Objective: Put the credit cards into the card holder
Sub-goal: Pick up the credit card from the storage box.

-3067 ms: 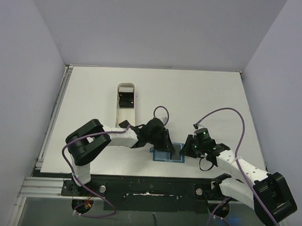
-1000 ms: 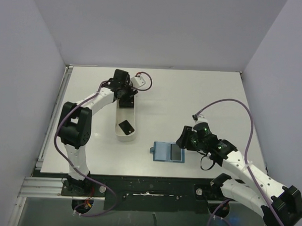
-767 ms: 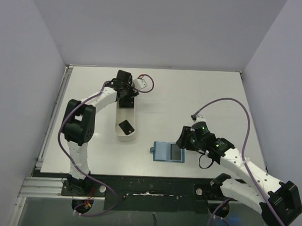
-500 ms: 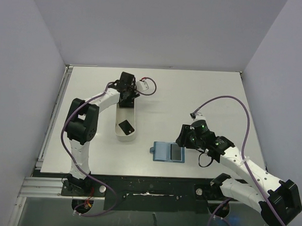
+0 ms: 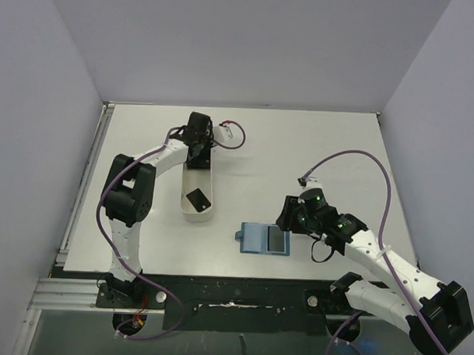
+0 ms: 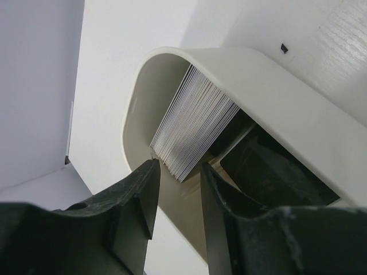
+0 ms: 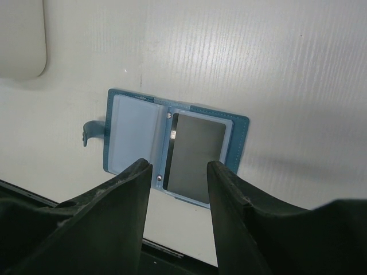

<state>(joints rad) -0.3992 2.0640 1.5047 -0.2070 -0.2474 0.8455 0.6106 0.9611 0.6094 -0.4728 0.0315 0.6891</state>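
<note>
The teal card holder (image 5: 254, 239) lies open near the table's front edge, and a dark credit card (image 7: 195, 157) sits in its right panel (image 7: 238, 134). My right gripper (image 7: 179, 163) hovers open just above it, at the holder's right (image 5: 291, 220), with nothing between its fingers. My left gripper (image 5: 197, 147) is at the far end of the long white tray (image 5: 196, 180). It is open, its tips (image 6: 178, 166) just short of a stack of credit cards (image 6: 195, 120) standing on edge. A loose black card (image 5: 196, 198) lies flat in the tray's near half.
Another dark card (image 6: 275, 172) lies flat on the tray floor beside the stack. The tray's curved wall (image 6: 137, 109) closes round the stack. The left arm's purple cable (image 5: 231, 130) loops beyond the tray.
The left gripper has left the card holder and gone to the tray's far end, shifting slightly right over the stack in the last second, its jaws now closing. The right arm has risen and opened its gripper.
</note>
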